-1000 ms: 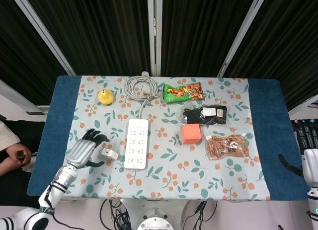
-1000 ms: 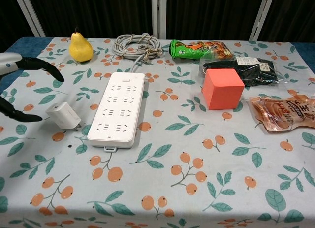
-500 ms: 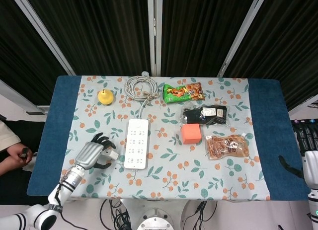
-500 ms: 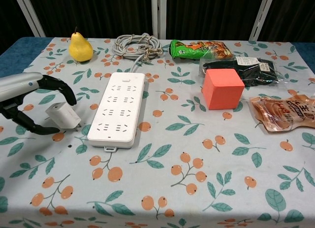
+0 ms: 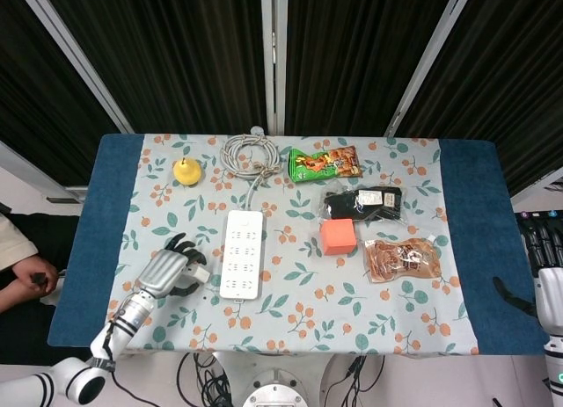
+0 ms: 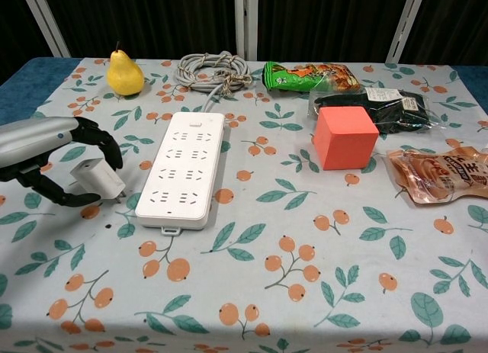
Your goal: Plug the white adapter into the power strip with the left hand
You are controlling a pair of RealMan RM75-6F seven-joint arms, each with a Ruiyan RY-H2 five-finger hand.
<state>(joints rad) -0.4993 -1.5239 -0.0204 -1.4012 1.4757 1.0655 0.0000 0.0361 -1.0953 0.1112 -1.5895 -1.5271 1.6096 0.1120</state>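
Note:
The white adapter (image 6: 96,178) lies on the cloth just left of the white power strip (image 6: 185,168), also seen from above as adapter (image 5: 198,272) and power strip (image 5: 243,253). My left hand (image 6: 47,158) reaches in from the left and wraps around the adapter, with dark fingers (image 6: 109,146) arched over its far side and the thumb against its near edge. In the head view the left hand (image 5: 165,272) covers the adapter's left part. The adapter still rests on the table. My right hand (image 5: 547,288) hangs at the far right off the table, fingers apart, holding nothing.
Behind the strip lie its coiled grey cable (image 6: 213,69) and a yellow pear (image 6: 124,72). To the right are an orange cube (image 6: 345,136), a green snack bag (image 6: 309,76), a black packet (image 6: 377,105) and a brown snack packet (image 6: 441,174).
My left hand has moved right onto the adapter and its fingers and thumb have curled in around it. The adapter, the strip and the right hand have not moved.

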